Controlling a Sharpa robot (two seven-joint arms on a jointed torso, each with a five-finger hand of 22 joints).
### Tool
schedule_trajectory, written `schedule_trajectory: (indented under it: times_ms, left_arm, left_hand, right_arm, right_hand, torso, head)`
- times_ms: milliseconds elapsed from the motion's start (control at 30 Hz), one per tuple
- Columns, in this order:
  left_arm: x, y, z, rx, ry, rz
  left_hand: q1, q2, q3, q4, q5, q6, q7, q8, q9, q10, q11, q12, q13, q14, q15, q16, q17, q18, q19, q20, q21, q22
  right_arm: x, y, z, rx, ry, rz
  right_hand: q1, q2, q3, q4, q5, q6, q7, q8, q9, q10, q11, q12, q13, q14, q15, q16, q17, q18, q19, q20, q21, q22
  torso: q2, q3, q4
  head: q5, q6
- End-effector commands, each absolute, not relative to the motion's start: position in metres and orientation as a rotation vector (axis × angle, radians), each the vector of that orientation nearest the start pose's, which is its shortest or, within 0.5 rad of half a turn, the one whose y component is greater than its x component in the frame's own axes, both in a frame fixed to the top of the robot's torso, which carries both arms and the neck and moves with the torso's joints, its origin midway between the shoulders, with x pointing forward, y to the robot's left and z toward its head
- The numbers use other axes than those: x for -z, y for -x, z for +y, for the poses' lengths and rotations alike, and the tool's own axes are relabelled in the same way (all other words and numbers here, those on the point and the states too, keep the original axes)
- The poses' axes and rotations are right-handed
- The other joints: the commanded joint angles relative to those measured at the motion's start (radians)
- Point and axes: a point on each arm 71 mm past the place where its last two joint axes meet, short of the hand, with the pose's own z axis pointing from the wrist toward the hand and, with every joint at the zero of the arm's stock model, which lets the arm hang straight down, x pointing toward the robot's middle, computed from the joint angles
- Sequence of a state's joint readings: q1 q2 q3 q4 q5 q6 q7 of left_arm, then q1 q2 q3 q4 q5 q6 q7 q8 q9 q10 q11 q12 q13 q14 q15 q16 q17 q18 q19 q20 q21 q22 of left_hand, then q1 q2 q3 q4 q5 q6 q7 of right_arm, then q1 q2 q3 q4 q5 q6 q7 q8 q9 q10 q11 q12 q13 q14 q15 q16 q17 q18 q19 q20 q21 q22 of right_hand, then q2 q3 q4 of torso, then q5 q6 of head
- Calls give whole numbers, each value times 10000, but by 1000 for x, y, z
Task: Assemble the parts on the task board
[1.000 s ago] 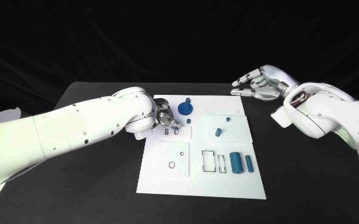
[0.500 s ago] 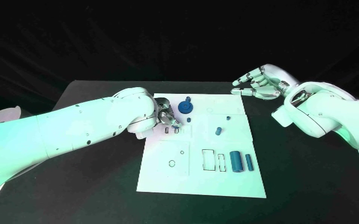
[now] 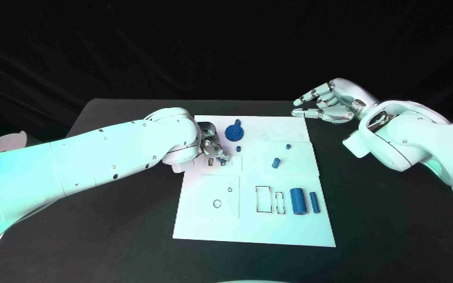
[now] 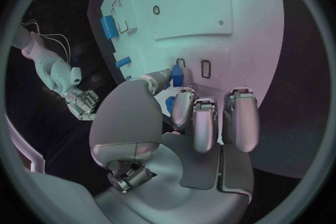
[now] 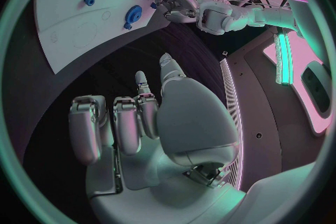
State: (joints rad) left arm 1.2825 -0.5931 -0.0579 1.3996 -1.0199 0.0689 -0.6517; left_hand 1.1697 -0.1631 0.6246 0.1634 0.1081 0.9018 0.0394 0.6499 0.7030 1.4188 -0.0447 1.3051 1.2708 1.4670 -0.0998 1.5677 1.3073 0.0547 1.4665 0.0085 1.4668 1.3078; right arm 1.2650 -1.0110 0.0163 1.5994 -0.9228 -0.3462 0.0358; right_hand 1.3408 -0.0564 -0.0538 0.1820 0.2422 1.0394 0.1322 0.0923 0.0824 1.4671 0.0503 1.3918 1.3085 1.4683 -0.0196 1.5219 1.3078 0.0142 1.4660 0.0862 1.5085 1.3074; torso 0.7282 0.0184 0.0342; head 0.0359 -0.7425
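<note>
- While we compared this moment with the two earlier head views, we found little had moved: our left hand [image 3: 209, 147] stayed low over the far left part of the task board [image 3: 283, 230], over the two small slots, and every loose part kept its place.
- At the left wrist, our fingers [image 4: 183, 105] were pinched on a small blue peg [image 4: 177, 75], its tip right at one of the slots [image 4: 181, 63]; we judged the insertion was under way but not yet seated.
- That peg's long axis ran from the fingertips toward the board, pointing down at the slot; we could not tell whether it was truly upright.
- Further right, the blue gear [image 3: 234, 132] sat at the far edge, a short peg [image 3: 275, 163] mid-board, and two blue cylinders [image 3: 298, 202] lay near the right edge, long axes running near-to-far.
- Our right hand [image 3: 326, 106] hovered off the board's far right corner, fingers loosely curled, holding nothing.
</note>
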Motion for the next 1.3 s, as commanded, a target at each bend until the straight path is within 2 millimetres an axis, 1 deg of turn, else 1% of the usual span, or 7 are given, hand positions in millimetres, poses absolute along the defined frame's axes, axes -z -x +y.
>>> schedule_trajectory:
  times_ms: [33,300,500,667,933,1100,1300]
  left_arm:
    - [202,-504,130,3767,1778,23089]
    - [203,-504,130,3663,1646,23211]
    - [203,-505,130,3558,1581,23235]
    - [204,-505,130,3469,1485,23293]
    - [205,-505,131,3382,1300,23398]
    - [206,-504,131,3262,1080,23455]
    - [206,-505,132,3206,1055,23433]
  left_hand:
    - [-38,118,684,-796,-1,230,-145,-57,-49,71,1,23,21,1038,8,31,2635,-138,204,45,44,863]
    - [-108,138,543,-802,-5,285,-155,-89,-120,69,-6,15,12,1038,2,31,2635,-145,223,40,61,898]
    - [-226,147,303,-793,-11,340,-164,-137,-218,63,-12,10,6,1038,-6,31,2635,-145,225,33,56,900]
    - [-386,104,-108,-766,-21,434,-179,-184,-342,66,-21,22,17,1038,-14,31,2635,-150,239,26,65,929]
    - [-486,52,-534,-751,-17,539,-195,-225,-468,76,-34,46,43,1038,-23,31,2635,-156,252,16,74,959]
    - [-596,-43,-872,-695,-5,635,-211,-231,-550,97,-46,79,75,1038,-31,31,2635,-171,287,10,110,1030]
    - [-639,-56,-1014,-654,5,681,-222,-227,-586,112,-55,103,100,1038,-37,31,2635,-178,304,4,128,1065]
  right_arm:
    - [126,-485,-262,-9223,-3128,15944]
    - [126,-485,-262,-9221,-3129,15937]
    - [125,-485,-262,-9228,-3125,15931]
    - [125,-485,-261,-9248,-3112,15938]
    - [125,-485,-261,-9248,-3113,15941]
    - [125,-484,-262,-9241,-3117,15934]
    - [125,-484,-262,-9243,-3114,15932]
  right_hand:
    - [-75,13,-45,1,42,-77,0,-5,3,281,-28,-39,1798,814,-53,-68,1757,125,452,-51,-39,1553]
    - [-77,16,-48,4,48,-77,-1,-3,3,279,-28,-43,1796,814,-53,-69,1756,126,451,-51,-40,1551]
    - [-77,16,-48,4,48,-77,-1,-3,3,279,-28,-43,1796,814,-53,-69,1756,126,451,-51,-40,1551]
    - [-77,16,-48,4,48,-77,-1,-3,3,279,-28,-43,1796,814,-53,-69,1756,126,451,-51,-40,1551]
    - [-86,24,-69,16,81,-75,-3,2,5,278,-30,-45,1794,814,-55,-72,1753,128,447,-52,-47,1542]
    - [-97,34,-94,31,121,-76,-4,6,6,281,-31,-39,1795,815,-56,-72,1754,127,449,-53,-46,1545]
    - [-106,39,-111,42,150,-77,-5,9,7,281,-33,-40,1793,815,-57,-73,1755,128,448,-54,-48,1542]
  torso:
    - [-2,3,4]
    - [-6,3,5]
    - [-3,4,1]
    - [1,-3,-3]
    - [-6,4,5]
    - [-10,8,7]
    - [-10,6,-2]
  head:
    - [6,-26]
    - [13,-56]
    - [20,-77]
    - [14,-110]
    - [19,-142]
    - [25,-158]
    - [26,-165]
